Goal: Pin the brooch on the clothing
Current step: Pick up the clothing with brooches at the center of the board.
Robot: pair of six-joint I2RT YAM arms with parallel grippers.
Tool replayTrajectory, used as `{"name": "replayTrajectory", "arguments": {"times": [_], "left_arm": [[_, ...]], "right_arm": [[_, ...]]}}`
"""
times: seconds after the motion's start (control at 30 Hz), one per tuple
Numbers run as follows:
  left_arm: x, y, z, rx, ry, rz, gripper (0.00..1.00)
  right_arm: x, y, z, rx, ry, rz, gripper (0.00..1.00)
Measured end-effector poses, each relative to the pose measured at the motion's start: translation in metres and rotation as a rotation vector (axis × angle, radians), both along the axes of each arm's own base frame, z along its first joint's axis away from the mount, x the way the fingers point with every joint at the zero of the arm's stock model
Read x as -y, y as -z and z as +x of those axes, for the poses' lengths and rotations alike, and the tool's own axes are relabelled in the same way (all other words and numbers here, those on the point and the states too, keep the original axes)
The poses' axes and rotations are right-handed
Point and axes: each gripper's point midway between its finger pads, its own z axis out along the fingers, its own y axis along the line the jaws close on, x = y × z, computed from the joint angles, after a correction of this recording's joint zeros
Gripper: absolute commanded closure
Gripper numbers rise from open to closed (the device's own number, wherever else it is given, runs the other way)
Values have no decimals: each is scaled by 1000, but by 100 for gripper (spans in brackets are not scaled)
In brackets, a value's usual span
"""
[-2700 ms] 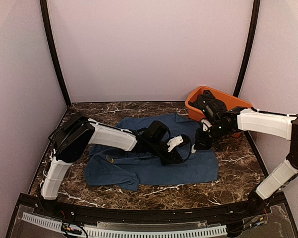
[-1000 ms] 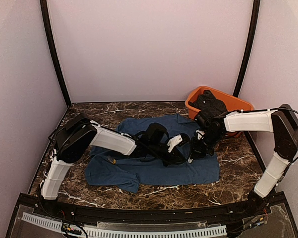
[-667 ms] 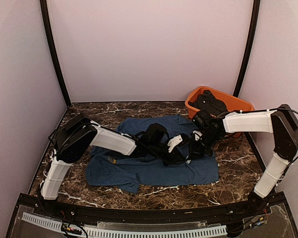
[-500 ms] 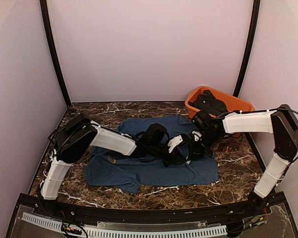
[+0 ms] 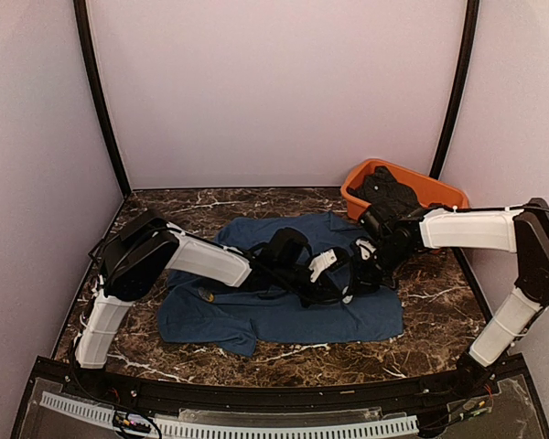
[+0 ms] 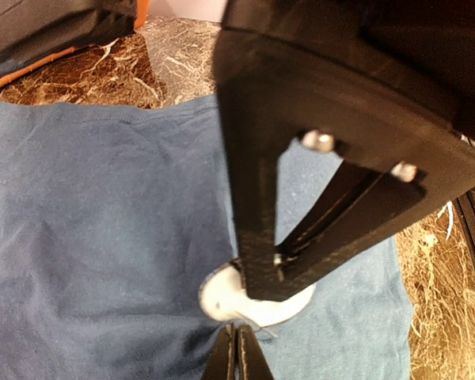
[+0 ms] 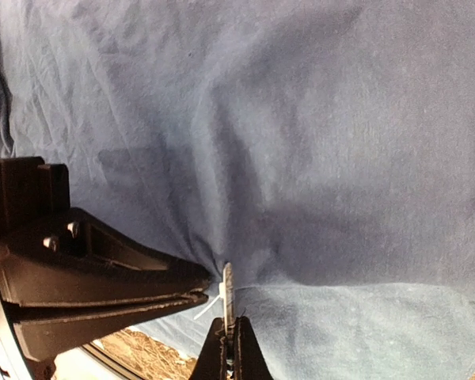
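The clothing, a dark navy T-shirt (image 5: pixel 256 315), lies spread on the marble table. It fills the left wrist view (image 6: pixel 87 214) and the right wrist view (image 7: pixel 340 142). The brooch is a small white disc (image 6: pixel 222 299), seen edge-on in the right wrist view (image 7: pixel 227 286), with a thin pin sticking out beside it. My right gripper (image 7: pixel 229 348) is shut on the brooch and holds it against the shirt. My left gripper (image 6: pixel 238 358) is shut on a pinched fold of the shirt right at the brooch. The two grippers meet tip to tip over the shirt's right half (image 5: pixel 352 279).
An orange tub (image 5: pixel 352 197) holding dark clothes (image 5: pixel 389 187) stands at the back right, just behind the right arm. A crumpled fold of the shirt (image 5: pixel 233 340) lies near the front. Purple walls close in the table on three sides.
My right gripper has moved down a little beside the left gripper over the shirt. In the last second both grippers stayed together with small shifts.
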Motion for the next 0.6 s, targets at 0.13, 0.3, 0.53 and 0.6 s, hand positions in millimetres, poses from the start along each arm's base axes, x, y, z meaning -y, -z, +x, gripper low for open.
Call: {"name": "replayTrajectory", "arguments": {"times": [0.13, 0.3, 0.53, 0.6], "left_arm": [[0, 0, 0, -1, 0, 1, 99], [0, 0, -2, -3, 6, -3, 99], [-3, 6, -11, -22, 37, -14, 99], [-3, 5, -11, -22, 41, -20, 99]], "right_arm": [[1, 1, -4, -3, -14, 2, 100], [6, 5, -4, 1, -6, -29, 100], [11, 11, -3, 0, 12, -65, 100], [12, 13, -2, -5, 18, -74, 100]]}}
